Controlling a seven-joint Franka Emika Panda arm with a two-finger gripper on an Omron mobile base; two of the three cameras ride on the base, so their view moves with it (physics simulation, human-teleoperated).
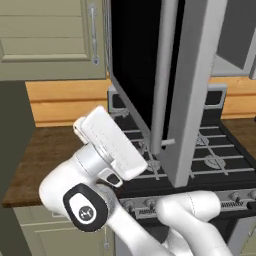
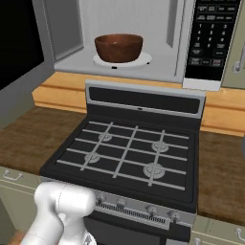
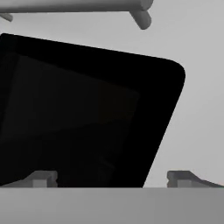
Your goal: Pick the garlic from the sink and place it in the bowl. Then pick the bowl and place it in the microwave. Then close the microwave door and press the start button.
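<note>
So right up against the gripper (image 3: 111,178) is the microwave door (image 3: 87,113): the hand view has the two dark fingertips spread wide apart with nothing between them, released, pointing straight at the door's black glass window, and the long grey bar handle (image 3: 74,5) runs along just past the far edge of the glass. From the left base view the door (image 1: 195,90) hangs swung out over the stove (image 1: 210,155), with the arm's hand tucked low beside its near face. Further beyond the hand, the right base view shows the microwave (image 2: 129,43) standing open, and the dark reddish-brown bowl (image 2: 119,47) sits on the white turntable plate (image 2: 143,59) inside. I can't see into the bowl. The control panel (image 2: 210,33) on the microwave has rows of buttons with white lettering, way too small to read.
</note>
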